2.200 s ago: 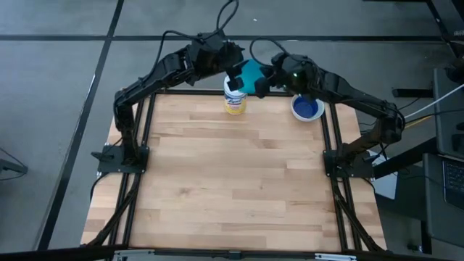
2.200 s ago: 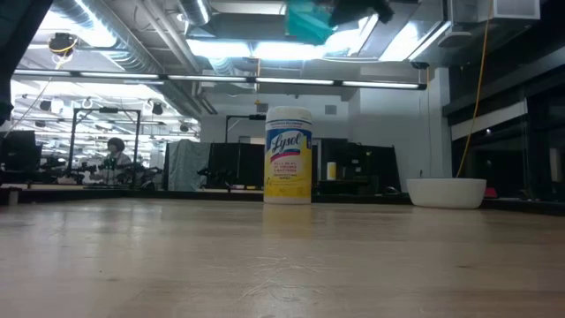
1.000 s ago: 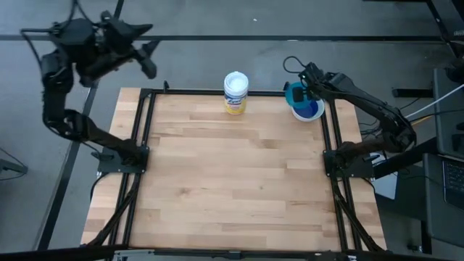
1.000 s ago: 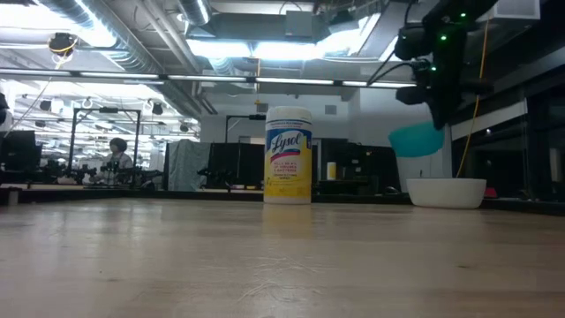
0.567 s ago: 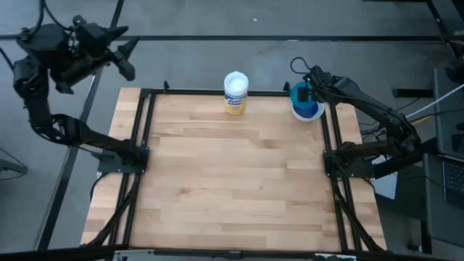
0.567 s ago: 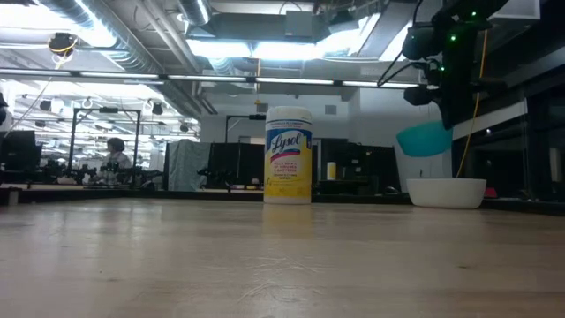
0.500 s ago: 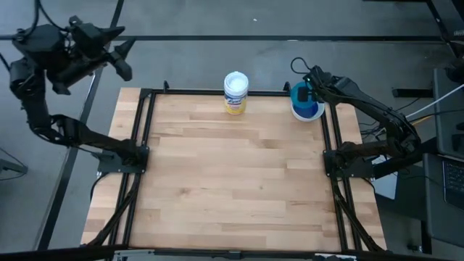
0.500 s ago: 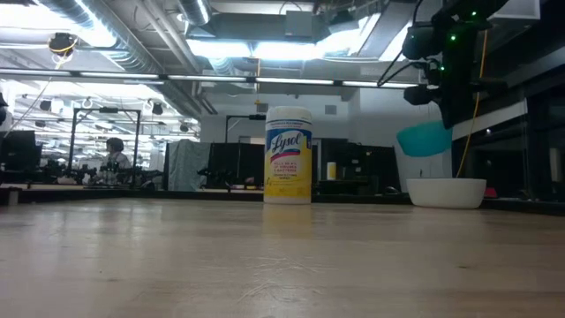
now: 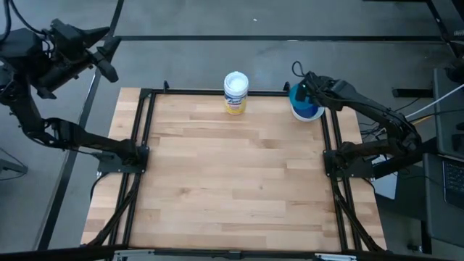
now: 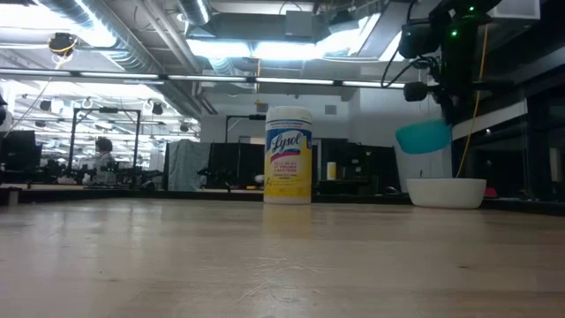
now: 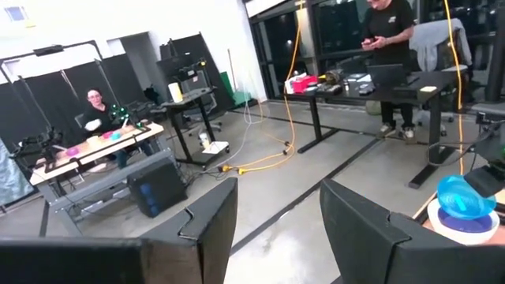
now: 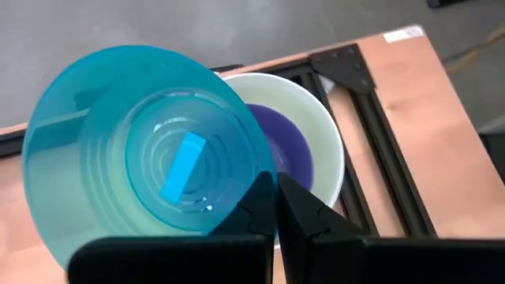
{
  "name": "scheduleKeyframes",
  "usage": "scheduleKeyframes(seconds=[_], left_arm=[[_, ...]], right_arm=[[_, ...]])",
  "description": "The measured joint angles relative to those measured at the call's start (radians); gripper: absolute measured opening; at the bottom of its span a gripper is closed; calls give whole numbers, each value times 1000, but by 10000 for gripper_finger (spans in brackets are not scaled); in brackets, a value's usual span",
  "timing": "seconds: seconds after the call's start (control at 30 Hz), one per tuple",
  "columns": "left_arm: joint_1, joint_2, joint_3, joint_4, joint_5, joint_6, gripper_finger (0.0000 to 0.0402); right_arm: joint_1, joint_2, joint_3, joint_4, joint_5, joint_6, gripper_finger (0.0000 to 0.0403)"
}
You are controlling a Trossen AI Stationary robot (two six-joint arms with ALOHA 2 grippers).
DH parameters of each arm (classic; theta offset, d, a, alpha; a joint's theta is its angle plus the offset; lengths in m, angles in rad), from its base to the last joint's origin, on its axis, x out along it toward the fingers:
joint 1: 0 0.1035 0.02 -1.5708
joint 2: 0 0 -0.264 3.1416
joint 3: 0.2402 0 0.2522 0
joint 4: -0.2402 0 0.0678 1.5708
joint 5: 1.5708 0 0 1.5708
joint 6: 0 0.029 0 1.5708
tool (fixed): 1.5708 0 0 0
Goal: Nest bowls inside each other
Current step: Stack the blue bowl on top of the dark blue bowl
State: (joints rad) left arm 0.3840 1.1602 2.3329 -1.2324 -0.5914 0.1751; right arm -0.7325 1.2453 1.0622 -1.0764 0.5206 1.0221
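My right gripper [image 12: 278, 207] is shut on a teal bowl [image 12: 150, 158] at the table's far right corner. The teal bowl hangs tilted above a white bowl [image 12: 325, 134] that has a dark blue bowl [image 12: 286, 150] nested in it. In the high view the teal bowl [image 9: 296, 95] partly covers the white bowl [image 9: 317, 114]. The white bowl [image 10: 446, 192] rests on its base on the table. My left gripper [image 9: 110, 56] is open, raised off the table beyond its far left corner, with nothing between its fingers [image 11: 209, 225]. My right gripper pinches the teal bowl's rim [image 12: 264, 180] between its two fingers, at the side of the bowl nearest the wrist. The fingers slant down from above. The bowl is lifted clear and tilted, its inside turned toward the wrist, hanging over the white bowl [image 10: 446, 192].
A tall white cylindrical container with a yellow label [image 9: 235, 93] stands at the middle of the table's far edge, left of the bowls. Black frame rails [image 9: 330, 138] run along the table's sides. The wooden surface [image 9: 232, 181] nearer the front is bare.
My left arm has swung farther toward the left, away from the table, its gripper staying open. My right gripper has rolled at the wrist, turning the teal bowl with it; the bowl stays held above the white bowl.
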Motion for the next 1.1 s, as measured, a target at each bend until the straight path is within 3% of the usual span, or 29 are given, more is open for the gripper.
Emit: scheduleKeyframes(seconds=[0.5,0.83,1.1], left_arm=[[-1,-1,0,0,58,2,178],[-1,-3,0,-5,89,18,178],[-1,-3,0,-7,88,19,178]], right_arm=[[139,-4,0,-277,93,458,1],[138,-4,1,-286,103,516,6],[138,-4,1,-286,129,531,67]])
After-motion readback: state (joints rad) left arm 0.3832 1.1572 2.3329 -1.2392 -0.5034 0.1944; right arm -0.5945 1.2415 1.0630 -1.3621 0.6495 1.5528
